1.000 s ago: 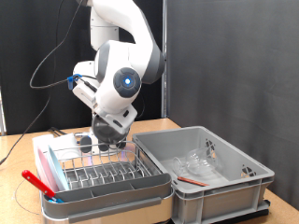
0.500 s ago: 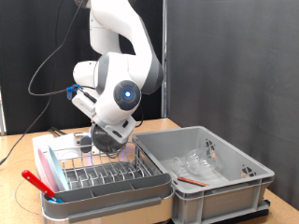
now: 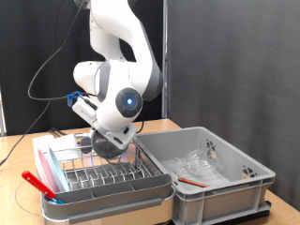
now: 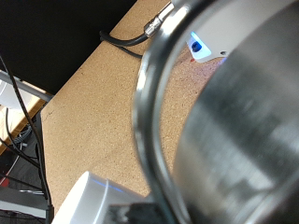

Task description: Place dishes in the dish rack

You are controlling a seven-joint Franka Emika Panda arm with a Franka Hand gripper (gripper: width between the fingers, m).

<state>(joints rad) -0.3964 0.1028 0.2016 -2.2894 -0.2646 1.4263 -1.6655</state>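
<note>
The white robot arm bends low over the silver wire dish rack (image 3: 98,169) in its grey and steel tray (image 3: 112,199). Its two-finger gripper (image 3: 92,143) hangs just above the rack's far end, holding the shiny steel bowl (image 4: 234,131), whose rim fills the wrist view; how wide the fingers sit I cannot tell. A large grey crate (image 3: 211,173) stands beside the rack, on the exterior view's right.

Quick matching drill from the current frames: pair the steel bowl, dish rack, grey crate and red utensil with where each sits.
Things:
1. steel bowl
2. dish rack
3. grey crate
4. red utensil

Places:
A. exterior view's right, with clear glass pieces inside
B. at the rack's near left corner in the exterior view
C. fills the wrist view, close to the camera
D. in a grey and steel tray, below the arm

Pairs: 1-C, 2-D, 3-A, 4-B
</note>
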